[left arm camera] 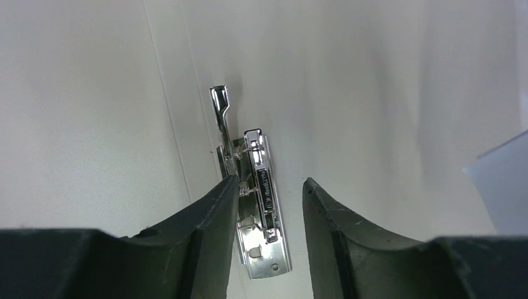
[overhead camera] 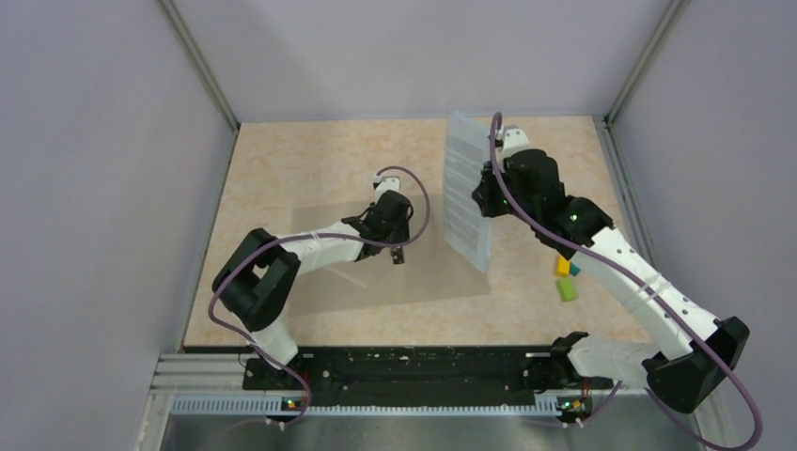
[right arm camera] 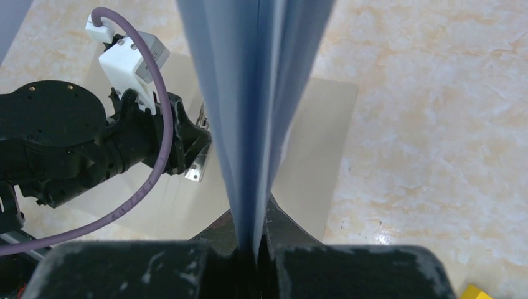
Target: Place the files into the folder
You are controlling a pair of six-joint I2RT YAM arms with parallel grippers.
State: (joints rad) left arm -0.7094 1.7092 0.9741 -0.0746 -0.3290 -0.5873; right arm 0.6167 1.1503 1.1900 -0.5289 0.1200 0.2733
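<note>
1. Now the right pincer (right arm camera: 255, 232) is clamped tight on the files (overhead camera: 465, 188). They are held up on edge at about 1 o'clock above the counter (overhead camera: 310, 160).
2. The folder (overhead camera: 437, 277) lies flat in the middle.
3. The left pincer (left arm camera: 268, 187) has its fingers apart, one on each side of a shiny metal clip (left arm camera: 260, 168) on the folder.
4. Paper is light and floppy and can slip or bend. I think one edge is the best place to hold it.

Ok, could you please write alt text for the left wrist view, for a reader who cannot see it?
The left gripper, its dark fingers apart, hovers over a shiny metal clip on the pale folder. A corner of the files shows at the right edge.
</note>
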